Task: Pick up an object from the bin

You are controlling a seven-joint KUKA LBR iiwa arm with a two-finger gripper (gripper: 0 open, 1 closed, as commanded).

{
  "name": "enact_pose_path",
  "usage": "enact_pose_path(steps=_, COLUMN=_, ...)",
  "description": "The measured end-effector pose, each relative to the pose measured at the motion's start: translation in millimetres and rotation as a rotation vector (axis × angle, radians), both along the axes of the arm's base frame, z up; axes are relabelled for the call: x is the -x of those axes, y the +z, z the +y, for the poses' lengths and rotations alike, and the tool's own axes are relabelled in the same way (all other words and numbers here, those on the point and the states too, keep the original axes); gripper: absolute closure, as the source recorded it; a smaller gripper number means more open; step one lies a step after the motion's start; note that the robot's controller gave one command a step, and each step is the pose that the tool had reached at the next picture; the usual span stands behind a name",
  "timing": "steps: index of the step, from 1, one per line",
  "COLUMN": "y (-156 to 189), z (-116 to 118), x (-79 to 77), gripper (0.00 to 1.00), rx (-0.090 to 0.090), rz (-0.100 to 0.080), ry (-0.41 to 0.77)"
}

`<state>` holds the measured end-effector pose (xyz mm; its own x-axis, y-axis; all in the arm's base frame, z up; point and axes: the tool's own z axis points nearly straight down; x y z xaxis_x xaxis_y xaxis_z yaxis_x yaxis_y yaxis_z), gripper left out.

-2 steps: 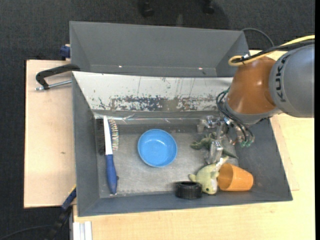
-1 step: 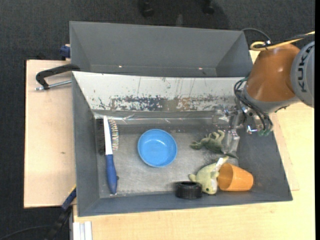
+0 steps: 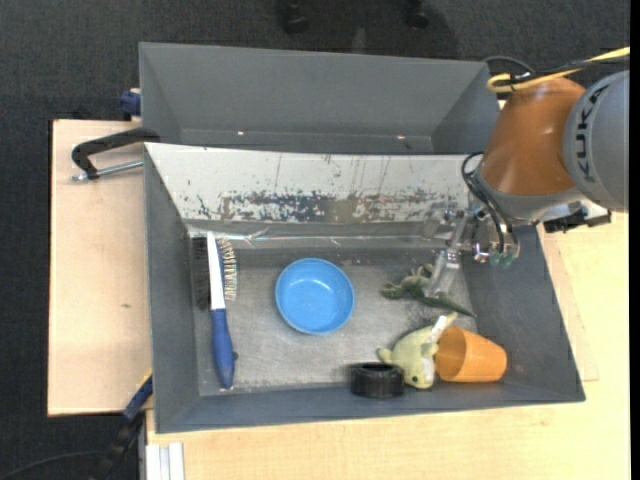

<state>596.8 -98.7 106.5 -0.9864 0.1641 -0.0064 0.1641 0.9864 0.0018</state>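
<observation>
The arm (image 3: 605, 138), its wrist under a rounded orange cover (image 3: 530, 138), reaches in over the right rim of the grey metal bin (image 3: 300, 98) and slants down and to the left. The gripper (image 3: 443, 273) hangs low at the bin's right side, near the back wall. Whether it is spread or pressed together cannot be told, since its end blends with cables and the thing beneath. That thing, a small dark-green plastic toy figure (image 3: 407, 288) of unclear shape, lies on the floor just left of the gripper, seemingly touching it. In front lie an orange plastic cup (image 3: 472, 358) on its side, a pale yellow-green soft toy (image 3: 415, 356) and a black ring (image 3: 375, 380).
</observation>
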Motion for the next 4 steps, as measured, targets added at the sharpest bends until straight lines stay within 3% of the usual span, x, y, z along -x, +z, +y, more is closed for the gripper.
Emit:
enact_pose_path(steps=1, y=-37.1, z=2.4, x=6.0, gripper=0.0, rx=-0.001, rz=0.008, ry=-0.087)
enact_pose_path(steps=2, y=-36.0, z=2.8, x=5.0, gripper=0.0, rx=0.0, rz=0.005, ry=-0.086)
enact_pose_path(steps=3, y=-34.9, z=1.9, x=4.0, gripper=1.0, rx=0.002, rz=0.001, ry=-0.087)
enact_pose_path(steps=4, y=36.5, z=2.0, x=0.6, gripper=1.0, rx=0.001, rz=-0.006, ry=-0.086)
